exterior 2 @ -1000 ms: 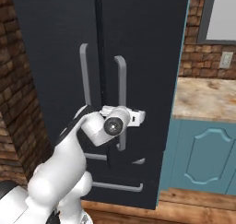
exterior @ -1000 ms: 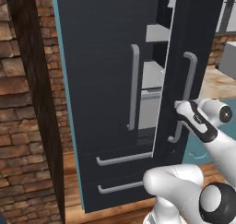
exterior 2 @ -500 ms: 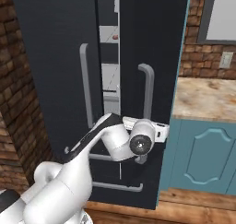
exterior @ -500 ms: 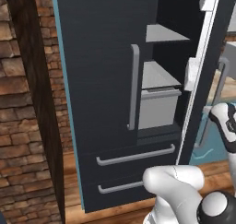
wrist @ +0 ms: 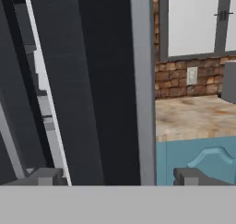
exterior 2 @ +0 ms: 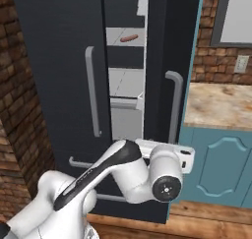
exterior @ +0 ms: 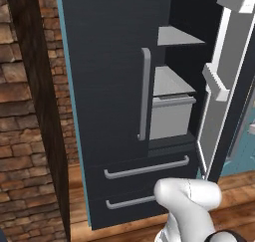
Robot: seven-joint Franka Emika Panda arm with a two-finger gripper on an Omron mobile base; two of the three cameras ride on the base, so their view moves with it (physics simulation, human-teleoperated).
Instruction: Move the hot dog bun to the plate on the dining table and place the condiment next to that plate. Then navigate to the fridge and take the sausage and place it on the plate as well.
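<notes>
Since a second ago the right fridge door (exterior 2: 162,85) has swung from partly open to well open, exposing the sausage (exterior 2: 129,37) on an upper shelf, toward 12 o'clock in the right base view. Fridge-opening step, I judge; gripper (wrist: 117,176) fingers apart, straddling the door handle (wrist: 142,80). Next: release, reach up for the sausage.

Sausage (exterior 2: 129,38): seen small on a fridge shelf, details not discernible.
Gripper (wrist: 117,176): fingertips visible near the bottom edge.
Fridge door (exterior: 224,101): top cropped by the frame.
Fridge drawer (exterior: 171,116): partly hidden behind the door.
</notes>
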